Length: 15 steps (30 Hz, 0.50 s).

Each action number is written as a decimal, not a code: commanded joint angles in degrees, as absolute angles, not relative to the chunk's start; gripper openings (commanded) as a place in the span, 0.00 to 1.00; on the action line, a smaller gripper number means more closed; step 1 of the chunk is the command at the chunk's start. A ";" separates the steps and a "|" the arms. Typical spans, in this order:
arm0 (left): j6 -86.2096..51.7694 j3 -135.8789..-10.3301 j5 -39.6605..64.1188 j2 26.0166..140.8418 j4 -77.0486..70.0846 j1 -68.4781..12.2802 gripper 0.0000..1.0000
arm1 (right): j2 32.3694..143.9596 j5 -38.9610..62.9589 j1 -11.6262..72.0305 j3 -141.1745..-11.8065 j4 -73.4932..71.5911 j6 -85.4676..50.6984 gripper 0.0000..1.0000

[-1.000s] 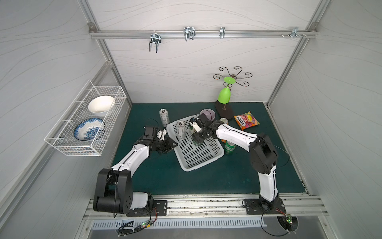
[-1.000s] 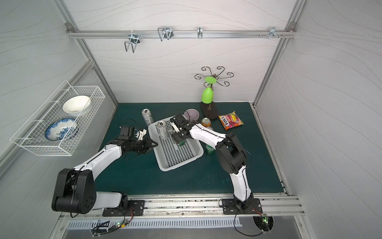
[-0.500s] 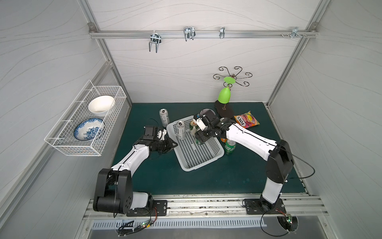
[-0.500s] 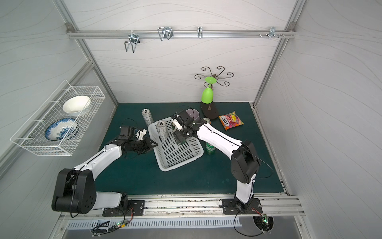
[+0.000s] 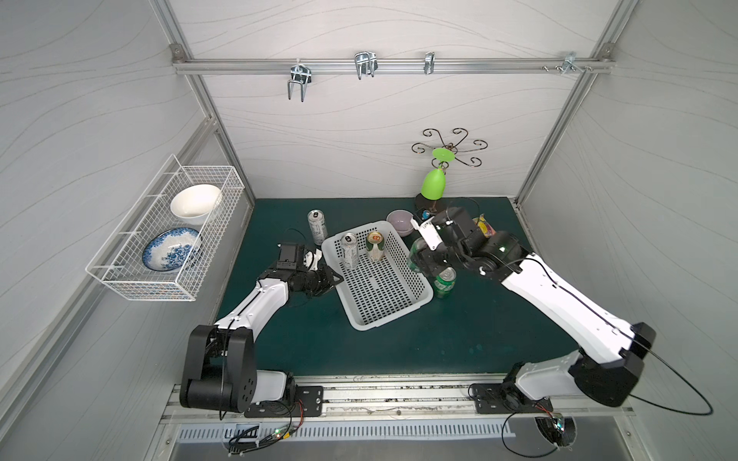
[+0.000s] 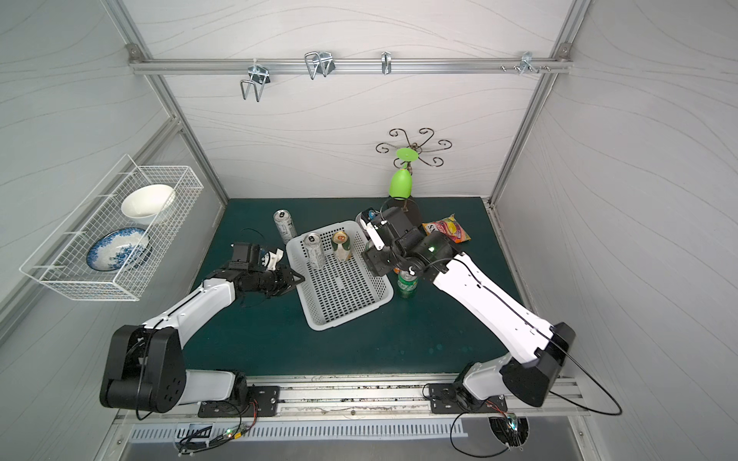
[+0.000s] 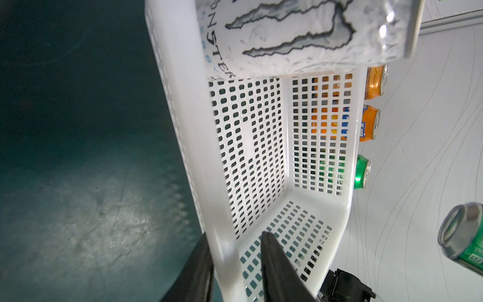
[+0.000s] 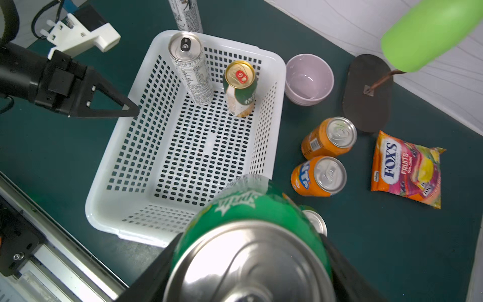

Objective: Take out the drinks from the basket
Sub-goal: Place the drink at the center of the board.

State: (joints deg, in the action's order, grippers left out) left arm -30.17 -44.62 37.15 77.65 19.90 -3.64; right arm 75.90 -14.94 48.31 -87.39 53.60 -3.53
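– where's the left pincer point(image 5: 339, 278)?
– its black fingers point(image 7: 277, 264) straddle the basket point(image 5: 430, 293) wall on its own side, one inside, one outside, squeezed onto the rim.
– and the drinks near it?
– just past its tips, inside the basket, stands a silver-white can point(image 5: 350, 249). the cream-and-green can point(image 5: 375, 246) stands beside that, farther from the tips. the second silver-white can point(image 5: 317, 226) is outside on the mat point(image 5: 399, 351), off to the pincer's side.
– the right pincer point(image 8: 251, 238)?
– clamped on a green can point(image 8: 251, 206), held clear of the mat right by the basket's opposite wall. the other green can point(image 5: 444, 282) stands on the mat just beneath it. an orange can point(image 8: 329, 138) and a second orange can point(image 8: 318, 175) stand close together a little beyond.
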 commanded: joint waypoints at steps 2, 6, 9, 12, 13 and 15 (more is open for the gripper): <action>-29.27 -46.23 37.79 77.62 18.98 -3.43 0.33 | 70.25 -20.01 48.65 -84.93 57.01 -6.26 0.49; -29.09 -46.41 37.62 77.61 19.33 -3.50 0.33 | 66.18 -20.37 48.52 -80.39 57.09 -8.27 0.50; -29.00 -46.41 37.53 77.43 19.51 -3.43 0.33 | 63.54 -20.69 48.52 -76.27 56.01 -9.60 0.50; -28.92 -46.41 37.36 77.34 19.69 -3.49 0.33 | 61.46 -20.40 48.27 -72.03 53.88 -10.88 0.50; -28.89 -46.41 37.35 77.26 19.69 -3.46 0.33 | 61.00 -20.18 48.25 -70.86 53.23 -11.21 0.50; -28.83 -46.50 37.27 77.26 19.84 -3.43 0.33 | 60.16 -19.95 48.25 -68.18 51.75 -12.07 0.50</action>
State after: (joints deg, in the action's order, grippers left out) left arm -30.02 -44.64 37.12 77.65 20.03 -3.64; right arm 62.35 -18.94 48.29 -69.63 57.14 -9.63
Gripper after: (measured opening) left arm 0.335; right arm 0.706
